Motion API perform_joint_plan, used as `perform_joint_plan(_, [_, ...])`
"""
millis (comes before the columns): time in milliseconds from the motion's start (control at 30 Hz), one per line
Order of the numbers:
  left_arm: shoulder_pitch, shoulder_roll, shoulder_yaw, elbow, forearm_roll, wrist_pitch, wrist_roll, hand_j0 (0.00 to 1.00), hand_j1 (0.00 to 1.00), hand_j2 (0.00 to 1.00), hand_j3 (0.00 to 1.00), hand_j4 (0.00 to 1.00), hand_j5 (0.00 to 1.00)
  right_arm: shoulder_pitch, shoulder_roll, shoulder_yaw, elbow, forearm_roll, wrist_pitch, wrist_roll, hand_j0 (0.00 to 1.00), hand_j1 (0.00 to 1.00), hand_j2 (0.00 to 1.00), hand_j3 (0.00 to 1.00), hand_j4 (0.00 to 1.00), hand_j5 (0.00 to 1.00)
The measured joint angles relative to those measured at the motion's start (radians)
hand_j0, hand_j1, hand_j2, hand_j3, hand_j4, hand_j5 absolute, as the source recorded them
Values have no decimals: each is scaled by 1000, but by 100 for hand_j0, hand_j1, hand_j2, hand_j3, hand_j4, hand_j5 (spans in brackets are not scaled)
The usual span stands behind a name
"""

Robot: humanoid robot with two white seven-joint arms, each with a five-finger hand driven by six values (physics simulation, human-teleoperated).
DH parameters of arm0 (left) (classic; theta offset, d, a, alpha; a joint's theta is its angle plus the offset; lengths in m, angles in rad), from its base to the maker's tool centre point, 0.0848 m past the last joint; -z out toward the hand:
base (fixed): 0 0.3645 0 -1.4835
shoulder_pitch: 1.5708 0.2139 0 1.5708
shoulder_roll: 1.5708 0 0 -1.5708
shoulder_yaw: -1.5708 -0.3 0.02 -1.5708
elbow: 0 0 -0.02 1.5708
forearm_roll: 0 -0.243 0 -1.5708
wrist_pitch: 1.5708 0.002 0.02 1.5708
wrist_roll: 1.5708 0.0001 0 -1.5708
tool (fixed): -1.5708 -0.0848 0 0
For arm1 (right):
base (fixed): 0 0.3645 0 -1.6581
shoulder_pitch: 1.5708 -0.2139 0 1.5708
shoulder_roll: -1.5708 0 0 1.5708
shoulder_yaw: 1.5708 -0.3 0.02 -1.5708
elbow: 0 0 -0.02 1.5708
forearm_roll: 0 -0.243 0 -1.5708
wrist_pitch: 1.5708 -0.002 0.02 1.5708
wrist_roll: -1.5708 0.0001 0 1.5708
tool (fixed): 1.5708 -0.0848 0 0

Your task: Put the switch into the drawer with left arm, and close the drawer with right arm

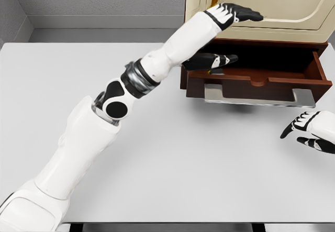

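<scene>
The left hand (236, 14) is spread flat above the open drawer (256, 77); the switch (210, 62) lies inside; the right hand (309, 131) rests spread nearby

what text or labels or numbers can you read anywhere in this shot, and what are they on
None: no readable word, number, brand or sign shows in the head view.
The cabinet front is plain cream.
The open drawer and its metal handle carry no marking.
The switch at the drawer's left end is dark, with no legible print.
The left hand, right hand and table are unlabelled.
</scene>
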Motion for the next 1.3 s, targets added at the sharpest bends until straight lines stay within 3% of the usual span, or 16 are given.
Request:
perform_joint_plan(133, [12, 204, 16, -154, 7, -60, 1, 100, 100, 100, 100, 100, 100, -25, 20, 3, 1, 2, 0, 1, 57, 57, 57, 57, 57, 57])
perform_joint_plan(233, [98, 333, 85, -217, 15, -75, 3, 100, 100, 100, 100, 100, 100, -25, 29, 4, 1, 6, 0, 1, 57, 57, 57, 57, 57, 57])
perform_joint_plan(300, [175, 414, 169, -229, 19, -80, 4, 100, 100, 100, 100, 100, 100, -25, 32, 4, 2, 7, 0, 1, 57, 57, 57, 57, 57, 57])
perform_joint_plan(367, [219, 482, 289, -207, 22, -82, 4, 100, 100, 100, 100, 100, 100, -32, 35, 4, 3, 9, 0, 1, 57, 57, 57, 57, 57, 57])
perform_joint_plan(433, [236, 527, 390, -126, 33, -83, 5, 100, 100, 100, 100, 100, 100, -54, 45, 6, 7, 26, -2, 4, 57, 57, 57, 57, 57, 57])
perform_joint_plan(533, [354, 591, 453, 35, 29, -84, 2, 100, 100, 100, 100, 100, 100, -60, 55, 8, 13, 25, -1, 3, 57, 57, 57, 57, 57, 57])
perform_joint_plan(567, [387, 613, 462, 69, 10, -84, -1, 100, 100, 100, 100, 100, 100, -61, 57, 8, 17, 25, -1, 3, 57, 57, 57, 57, 57, 57])
perform_joint_plan(667, [391, 647, 467, 124, -60, -85, -11, 100, 100, 100, 100, 100, 100, -61, 60, 9, 28, 27, 0, 2, 57, 57, 57, 57, 57, 57])
perform_joint_plan(767, [397, 664, 467, 141, -81, -85, -28, 100, 100, 100, 100, 100, 100, -75, 65, 11, 39, 40, -3, 4, 57, 57, 57, 57, 57, 57])
perform_joint_plan(900, [443, 672, 467, 102, -52, -85, -76, 100, 100, 100, 100, 100, 100, -127, 78, 31, 56, 97, -8, 9, 57, 57, 57, 57, 57, 57])
perform_joint_plan(1033, [443, 674, 468, 70, -29, -85, -103, 100, 100, 100, 100, 100, 100, -149, 84, 59, 67, 71, -4, 5, 57, 57, 57, 57, 57, 57])
perform_joint_plan(1300, [446, 673, 468, 43, -21, -85, -114, 100, 100, 100, 100, 100, 100, -140, 77, 73, 71, 39, 0, 2, 57, 57, 57, 57, 57, 57])
